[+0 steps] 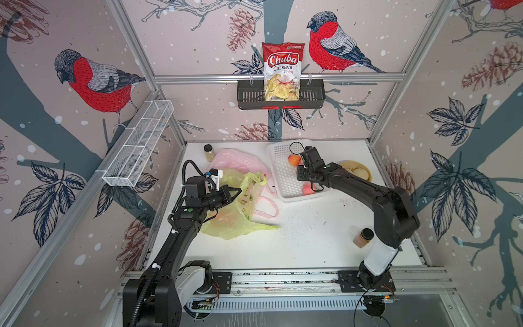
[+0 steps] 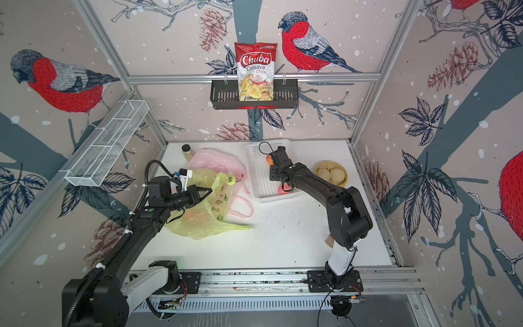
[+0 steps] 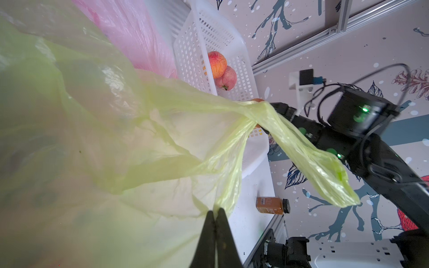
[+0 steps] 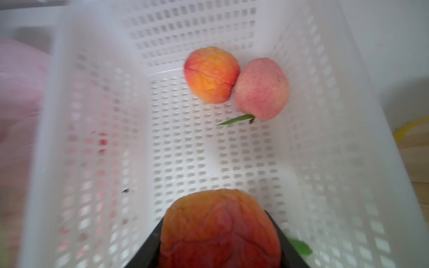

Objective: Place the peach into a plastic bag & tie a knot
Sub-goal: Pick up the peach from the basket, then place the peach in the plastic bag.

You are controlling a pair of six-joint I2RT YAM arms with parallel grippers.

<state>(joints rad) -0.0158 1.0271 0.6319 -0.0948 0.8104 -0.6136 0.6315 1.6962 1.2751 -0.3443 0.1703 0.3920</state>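
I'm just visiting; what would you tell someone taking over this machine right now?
Left gripper: shut on the yellow bag's edge.
Right gripper: down in the basket, closed on a peach.
Two more peaches touch each other at the basket's far end.
An orange shape shows through the bag.
Done: bag held, peach gripped.
Left: carry the peach into the bag, tie the knot.
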